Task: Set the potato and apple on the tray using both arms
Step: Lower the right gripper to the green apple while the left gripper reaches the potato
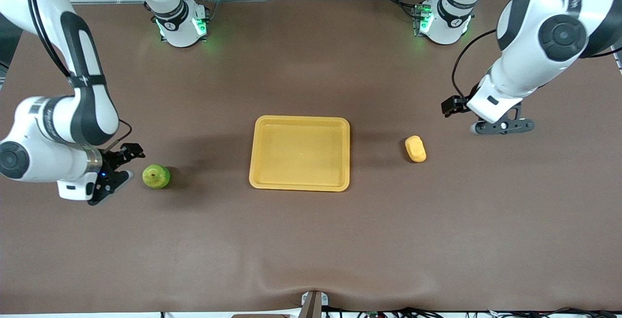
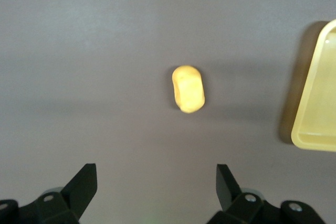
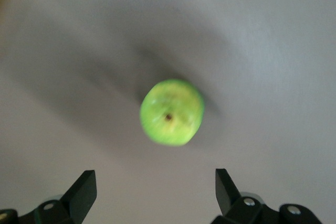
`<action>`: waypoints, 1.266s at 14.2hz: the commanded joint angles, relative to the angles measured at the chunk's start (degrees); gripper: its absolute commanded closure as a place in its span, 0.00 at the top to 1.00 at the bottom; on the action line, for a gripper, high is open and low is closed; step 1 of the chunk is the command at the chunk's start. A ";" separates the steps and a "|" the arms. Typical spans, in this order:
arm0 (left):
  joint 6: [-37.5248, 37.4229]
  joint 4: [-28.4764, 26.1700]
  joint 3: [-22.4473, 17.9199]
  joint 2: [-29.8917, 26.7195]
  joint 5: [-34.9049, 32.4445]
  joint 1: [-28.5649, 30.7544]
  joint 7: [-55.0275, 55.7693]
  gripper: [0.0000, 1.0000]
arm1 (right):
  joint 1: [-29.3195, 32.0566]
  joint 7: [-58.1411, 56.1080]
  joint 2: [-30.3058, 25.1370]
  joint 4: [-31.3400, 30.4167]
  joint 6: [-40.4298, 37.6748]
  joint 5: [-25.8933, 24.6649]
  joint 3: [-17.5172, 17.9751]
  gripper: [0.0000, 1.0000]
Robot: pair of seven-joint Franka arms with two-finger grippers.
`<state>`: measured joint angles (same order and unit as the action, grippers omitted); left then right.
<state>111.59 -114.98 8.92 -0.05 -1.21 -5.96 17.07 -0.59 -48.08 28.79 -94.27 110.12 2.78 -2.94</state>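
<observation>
The yellow tray point(image 1: 300, 152) lies empty at the table's middle. The yellow-orange potato point(image 1: 415, 148) lies on the table beside the tray, toward the left arm's end. My left gripper point(image 1: 503, 126) hovers over the table past the potato, open and empty. In the left wrist view the potato point(image 2: 188, 88) lies ahead of the open gripper point(image 2: 156, 184), with the tray's corner point(image 2: 317, 98) at the edge. The green apple point(image 1: 156, 176) sits toward the right arm's end. My right gripper point(image 1: 111, 185) is beside it, open and empty. The right wrist view shows the apple point(image 3: 171, 112) ahead of the open gripper point(image 3: 156, 187).
The brown table cover point(image 1: 311, 240) stretches wide around the tray. The arm bases with green lights point(image 1: 182, 24) stand along the edge farthest from the front camera. Cables and racks lie past that edge.
</observation>
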 commanded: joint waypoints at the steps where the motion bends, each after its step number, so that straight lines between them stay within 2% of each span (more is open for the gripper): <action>1: 7.56 -5.59 0.49 -1.01 0.07 0.95 0.86 1.00 | 0.50 -9.11 0.65 -1.27 2.90 -1.46 0.48 1.00; 3: 11.17 -6.83 0.49 0.31 0.07 0.95 1.03 1.00 | 0.41 -15.00 1.80 -2.75 5.52 -1.11 0.66 1.00; 5: 11.98 -6.83 0.57 1.80 0.15 0.86 2.43 1.00 | 0.41 -25.34 1.80 -5.13 12.89 -1.11 0.57 1.00; 7: 16.26 -9.89 0.57 1.55 0.07 0.33 5.42 1.00 | 0.33 -33.98 1.97 -5.49 15.64 -1.03 0.66 1.00; 13: 30.76 -16.32 1.37 5.49 0.07 0.16 7.80 1.00 | -0.55 -44.72 2.59 -7.78 21.54 -0.94 0.57 1.00; 18: 38.42 -16.76 1.45 12.52 0.07 0.33 8.24 1.00 | -0.64 -44.21 2.85 -9.01 20.05 -0.59 0.66 1.00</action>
<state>146.51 -131.59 9.94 9.80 -1.21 -5.87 23.99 -1.29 -91.52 31.99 -102.81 130.56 2.61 -2.49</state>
